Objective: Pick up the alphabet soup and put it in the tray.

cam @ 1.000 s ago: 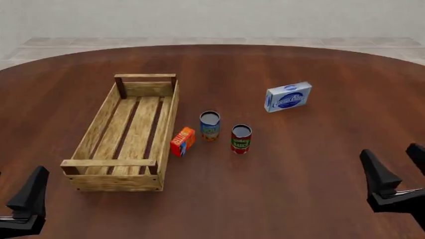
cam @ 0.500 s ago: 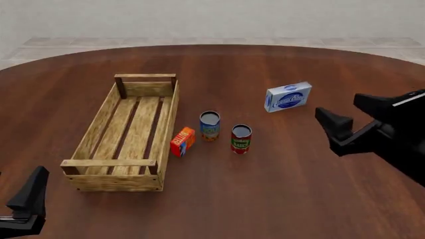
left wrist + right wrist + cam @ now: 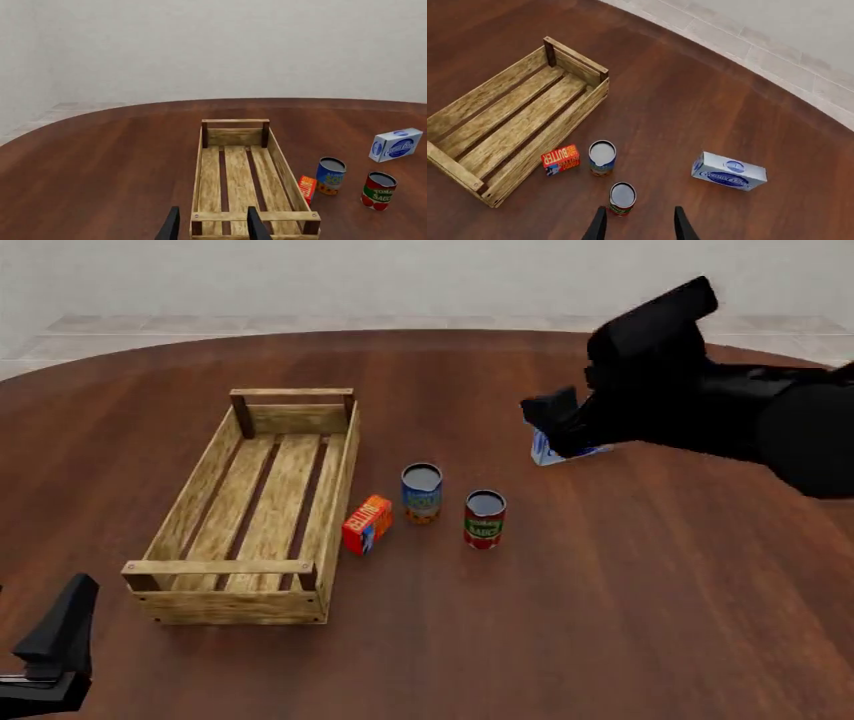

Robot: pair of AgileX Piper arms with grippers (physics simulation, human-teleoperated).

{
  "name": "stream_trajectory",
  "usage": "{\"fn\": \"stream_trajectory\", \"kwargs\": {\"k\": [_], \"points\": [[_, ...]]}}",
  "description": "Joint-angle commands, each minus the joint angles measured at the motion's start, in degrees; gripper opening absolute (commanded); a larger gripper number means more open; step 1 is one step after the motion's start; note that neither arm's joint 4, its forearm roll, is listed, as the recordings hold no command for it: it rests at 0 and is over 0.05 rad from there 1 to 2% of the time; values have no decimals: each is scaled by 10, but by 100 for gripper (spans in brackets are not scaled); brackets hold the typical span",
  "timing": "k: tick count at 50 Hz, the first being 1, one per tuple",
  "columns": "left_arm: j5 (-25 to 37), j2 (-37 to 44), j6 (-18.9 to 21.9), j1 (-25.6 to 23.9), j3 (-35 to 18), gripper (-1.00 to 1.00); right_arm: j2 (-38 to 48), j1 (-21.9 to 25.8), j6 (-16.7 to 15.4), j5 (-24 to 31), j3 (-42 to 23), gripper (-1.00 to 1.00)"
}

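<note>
The left gripper (image 3: 209, 226) is kept parked with its fingers apart, facing the empty tray (image 3: 195, 493). The alphabet soup (image 3: 422, 491) is left upright on the table, at 3 o'clock of the tray. The right gripper (image 3: 638, 224), spread and empty, has been lifted high above the cans since half a second ago.

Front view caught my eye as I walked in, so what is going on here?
Nothing is held yet. The right gripper hangs open high above the table, over the cans. The alphabet soup stands beside a red-labelled can and a butter box, just outside the tray. The left gripper waits open at the tray's near end.
</note>
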Motion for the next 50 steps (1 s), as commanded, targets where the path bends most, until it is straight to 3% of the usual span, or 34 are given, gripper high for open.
{"fn": "stream_trajectory", "kwargs": {"k": [1,3,16,23,39,50], "points": [[0,0,0,0,0,100,104,15,4,73,-122,100],[0,0,0,0,0,100,126,7,-8,85,-147,100],[0,0,0,0,0,100,227,4,-8,139,-272,100],[0,0,0,0,0,100,281,12,15,160,-329,100],[0,0,0,0,0,100,347,24,11,156,-365,100],[0,0,0,0,0,100,399,39,26,132,-366,100]]}}
